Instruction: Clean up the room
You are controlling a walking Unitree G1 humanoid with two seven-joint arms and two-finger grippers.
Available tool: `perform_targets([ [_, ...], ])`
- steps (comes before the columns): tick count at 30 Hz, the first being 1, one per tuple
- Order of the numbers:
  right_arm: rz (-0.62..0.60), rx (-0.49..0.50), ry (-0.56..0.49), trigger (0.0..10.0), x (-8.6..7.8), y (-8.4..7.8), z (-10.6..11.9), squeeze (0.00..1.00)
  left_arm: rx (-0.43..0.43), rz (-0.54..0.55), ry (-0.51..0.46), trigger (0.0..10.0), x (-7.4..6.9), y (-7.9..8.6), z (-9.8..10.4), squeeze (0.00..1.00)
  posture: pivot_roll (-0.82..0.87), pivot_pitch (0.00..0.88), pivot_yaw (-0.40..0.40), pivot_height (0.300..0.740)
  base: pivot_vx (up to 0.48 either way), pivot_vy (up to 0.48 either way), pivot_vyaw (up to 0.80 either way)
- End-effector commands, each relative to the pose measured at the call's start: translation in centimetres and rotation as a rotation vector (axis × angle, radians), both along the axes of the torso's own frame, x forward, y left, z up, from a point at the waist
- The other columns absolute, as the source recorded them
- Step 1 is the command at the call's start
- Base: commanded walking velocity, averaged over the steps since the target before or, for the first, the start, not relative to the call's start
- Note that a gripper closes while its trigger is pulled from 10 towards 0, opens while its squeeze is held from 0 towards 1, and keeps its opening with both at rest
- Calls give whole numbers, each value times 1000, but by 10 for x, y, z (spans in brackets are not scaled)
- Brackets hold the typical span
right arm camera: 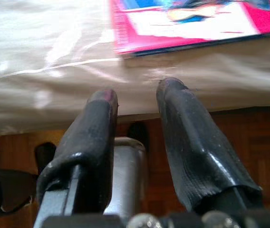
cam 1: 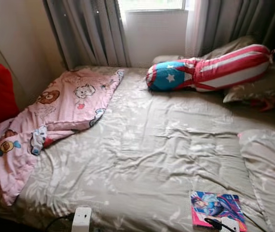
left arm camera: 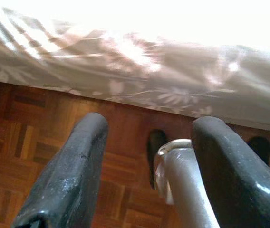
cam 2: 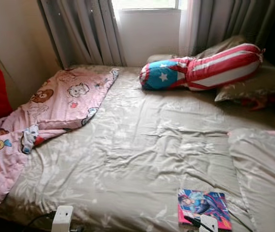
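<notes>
Book (cam 1: 218, 210) lies flat at bed (cam 1: 152, 145) near edge, right gripper (right arm camera: 137, 95) just below it, jaws open, empty; left gripper (left arm camera: 149, 128) low by bed side, jaws open. Risk: thin book on soft sheet, jaws likely snag fabric or shove book away

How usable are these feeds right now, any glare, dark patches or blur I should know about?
Head views: the window is blown out, the far right corner by the grey curtains falls into deep shadow, and the beige floral bedspread is unevenly lit. Left wrist view: the bedspread top is washed white by glare. Right wrist view: the pink comic book is soft and blurred.
</notes>
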State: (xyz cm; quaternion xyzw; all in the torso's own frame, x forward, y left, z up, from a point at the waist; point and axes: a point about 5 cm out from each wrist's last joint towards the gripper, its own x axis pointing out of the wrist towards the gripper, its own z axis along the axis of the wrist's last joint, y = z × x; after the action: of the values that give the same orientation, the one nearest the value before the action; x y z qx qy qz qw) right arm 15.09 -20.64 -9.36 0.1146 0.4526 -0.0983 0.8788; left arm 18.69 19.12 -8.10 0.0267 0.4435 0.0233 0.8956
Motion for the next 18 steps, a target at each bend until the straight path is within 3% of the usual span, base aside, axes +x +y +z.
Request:
perform_targets([
  [1, 20, 19, -2, 10000, 3, 10, -1, 0, 18, 14, 19, 10000, -3, 6, -1, 0, -35, 0, -5, 740, 0, 465, 0],
  [12, 43, 11, 2, 10000, 2, 10, -1, 0, 24, 19, 28, 10000, -4, 9, -1, 0, -32, 0, -6, 740, 0, 465, 0],
  [18, 32, 16, 6, 10000, 1, 10, -1, 0, 39, 34, 26, 10000, -7, 29, 1, 0, -31, 0, -4, 740, 0, 467, 610],
])
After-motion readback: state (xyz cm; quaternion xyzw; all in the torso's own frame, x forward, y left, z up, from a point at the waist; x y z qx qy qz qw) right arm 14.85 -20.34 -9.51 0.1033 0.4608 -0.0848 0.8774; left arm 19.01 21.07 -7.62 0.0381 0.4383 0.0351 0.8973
